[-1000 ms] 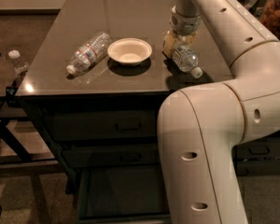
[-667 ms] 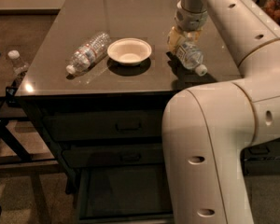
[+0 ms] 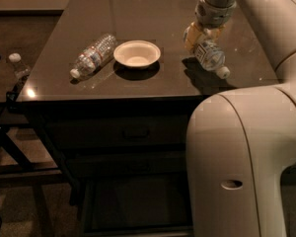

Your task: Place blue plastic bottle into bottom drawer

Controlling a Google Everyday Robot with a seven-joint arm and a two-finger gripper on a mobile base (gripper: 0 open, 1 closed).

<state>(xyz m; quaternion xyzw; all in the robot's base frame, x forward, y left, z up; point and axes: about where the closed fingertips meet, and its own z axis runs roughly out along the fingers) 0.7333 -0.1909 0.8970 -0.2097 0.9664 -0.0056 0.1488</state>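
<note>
My gripper (image 3: pixel 201 37) is over the right part of the dark tabletop (image 3: pixel 153 14), shut on the blue plastic bottle (image 3: pixel 210 56). The bottle is tilted, white cap pointing down to the right, and hangs just above the table over its own shadow. The bottom drawer (image 3: pixel 138 201) is pulled open below the table's front, its dark interior showing, partly hidden on the right by my white arm (image 3: pixel 237 162).
A white bowl (image 3: pixel 136 53) sits mid-table. A clear ribbed bottle (image 3: pixel 93 56) lies on its side left of it. Two shut handled drawers (image 3: pixel 135 132) sit above the open one. Another small bottle (image 3: pixel 18 65) stands on a stand off the left edge.
My gripper has risen a little and moved right with the blue bottle in it; the bottle now hangs over the tabletop. Bowl and ribbed bottle have not moved.
</note>
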